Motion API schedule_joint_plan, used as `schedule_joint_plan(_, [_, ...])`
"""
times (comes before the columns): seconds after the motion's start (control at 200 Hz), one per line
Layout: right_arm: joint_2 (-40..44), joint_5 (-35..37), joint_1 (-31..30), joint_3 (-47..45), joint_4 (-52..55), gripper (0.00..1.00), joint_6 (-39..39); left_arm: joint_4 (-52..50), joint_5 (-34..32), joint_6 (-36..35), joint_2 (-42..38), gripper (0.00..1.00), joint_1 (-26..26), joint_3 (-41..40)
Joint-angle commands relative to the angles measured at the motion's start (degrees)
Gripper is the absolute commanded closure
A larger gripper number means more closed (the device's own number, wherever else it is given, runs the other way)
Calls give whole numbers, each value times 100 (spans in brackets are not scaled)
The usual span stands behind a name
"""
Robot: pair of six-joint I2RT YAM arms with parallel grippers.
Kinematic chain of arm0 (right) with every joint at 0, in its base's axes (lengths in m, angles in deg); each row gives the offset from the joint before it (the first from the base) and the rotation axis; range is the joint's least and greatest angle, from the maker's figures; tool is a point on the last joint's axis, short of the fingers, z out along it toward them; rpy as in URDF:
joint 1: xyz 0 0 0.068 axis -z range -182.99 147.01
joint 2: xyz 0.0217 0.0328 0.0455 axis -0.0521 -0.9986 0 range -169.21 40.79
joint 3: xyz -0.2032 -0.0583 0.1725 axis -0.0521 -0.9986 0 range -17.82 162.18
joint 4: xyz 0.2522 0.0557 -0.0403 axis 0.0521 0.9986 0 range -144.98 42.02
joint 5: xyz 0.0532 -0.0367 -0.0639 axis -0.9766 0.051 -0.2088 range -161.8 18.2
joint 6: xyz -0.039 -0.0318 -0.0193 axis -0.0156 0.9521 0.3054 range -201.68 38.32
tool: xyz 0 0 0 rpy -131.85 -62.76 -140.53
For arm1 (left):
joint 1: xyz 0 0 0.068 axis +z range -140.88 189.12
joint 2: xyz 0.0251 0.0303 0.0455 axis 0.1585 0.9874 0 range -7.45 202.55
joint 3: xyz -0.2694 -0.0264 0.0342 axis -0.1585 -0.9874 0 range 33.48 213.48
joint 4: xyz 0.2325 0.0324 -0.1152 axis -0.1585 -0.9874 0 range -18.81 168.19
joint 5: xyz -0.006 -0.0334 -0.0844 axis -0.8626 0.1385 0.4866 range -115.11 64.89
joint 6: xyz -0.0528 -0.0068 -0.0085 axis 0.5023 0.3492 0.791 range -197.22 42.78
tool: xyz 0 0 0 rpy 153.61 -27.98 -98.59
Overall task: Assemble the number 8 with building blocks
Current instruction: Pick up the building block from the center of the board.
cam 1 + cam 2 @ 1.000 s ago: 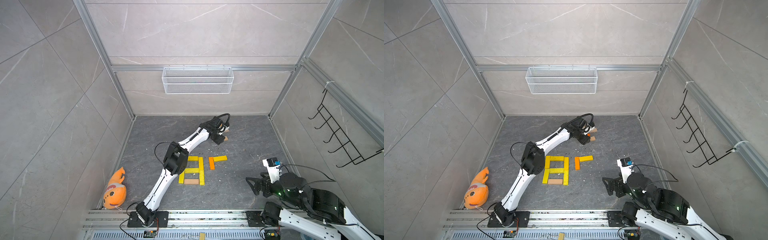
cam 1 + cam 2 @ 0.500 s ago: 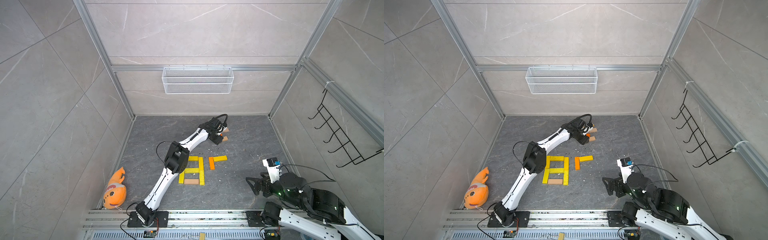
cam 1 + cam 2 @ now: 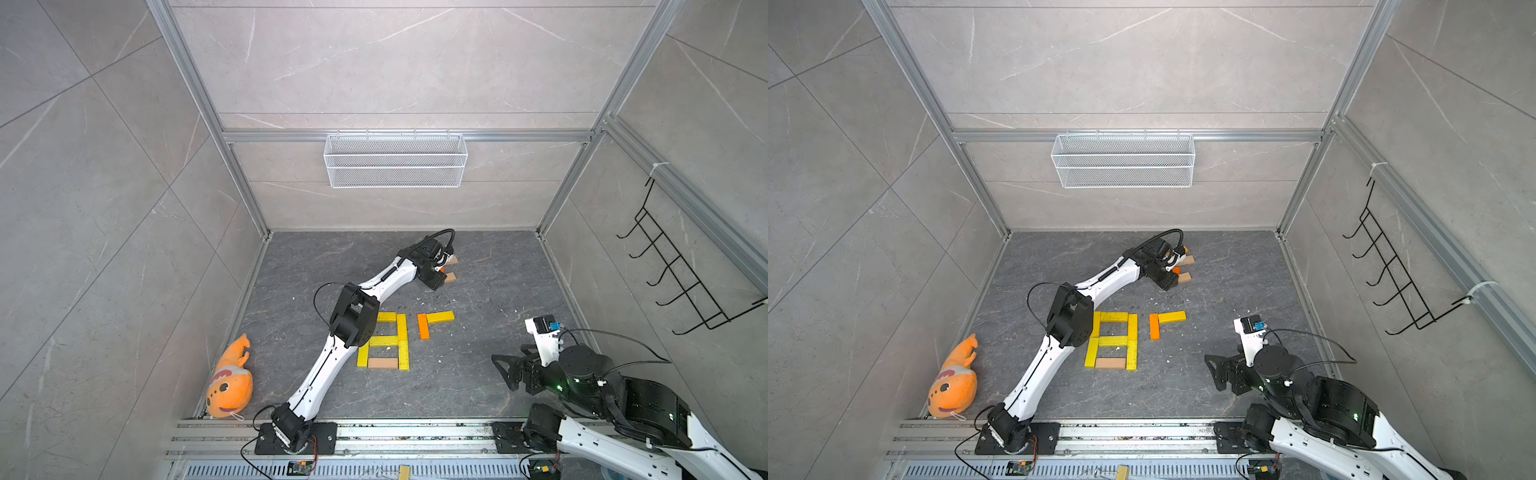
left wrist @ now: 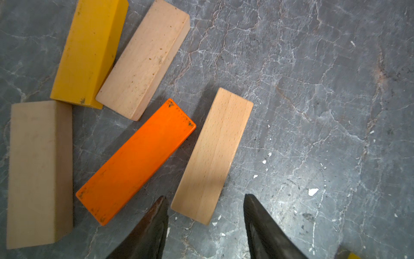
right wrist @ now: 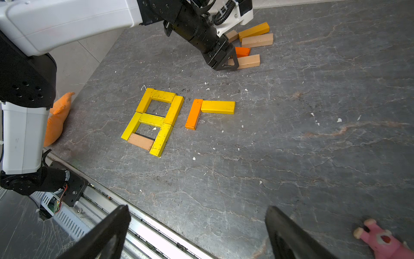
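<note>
The left jaws hang part-open astride one end of a tan block (image 4: pixel 212 154) among the spare blocks (image 5: pixel 257 40) at the far side of the surface (image 3: pixel 498 395), apparently to fetch it for the orange bar (image 3: pixel 423 326) and yellow bar (image 3: pixel 440 317) beside the finished 8 (image 3: pixel 384 341), while the right jaws stand wide and empty.

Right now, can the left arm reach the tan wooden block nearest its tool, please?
Probably yes: the open left tool hangs over the uncovered tan wooden block; an orange wooden block lies close.
</note>
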Motion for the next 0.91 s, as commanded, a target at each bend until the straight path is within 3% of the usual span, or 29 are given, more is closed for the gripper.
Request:
schedule_joint_plan(0.0, [-7, 11, 13, -41, 16, 3, 30, 88, 100, 83, 140, 43, 32, 279])
schedule_joint_plan(0.344, [-33, 13, 10, -43, 17, 3, 30, 100, 130, 119, 232, 48, 34, 299])
schedule_joint_plan(0.439, [-56, 8, 15, -41, 25, 3, 30, 92, 117, 115, 254, 55, 37, 324])
schedule_joint_plan(0.904, [-95, 30, 15, -32, 25, 3, 20, -166, 149, -358, 254, 73, -108, 334])
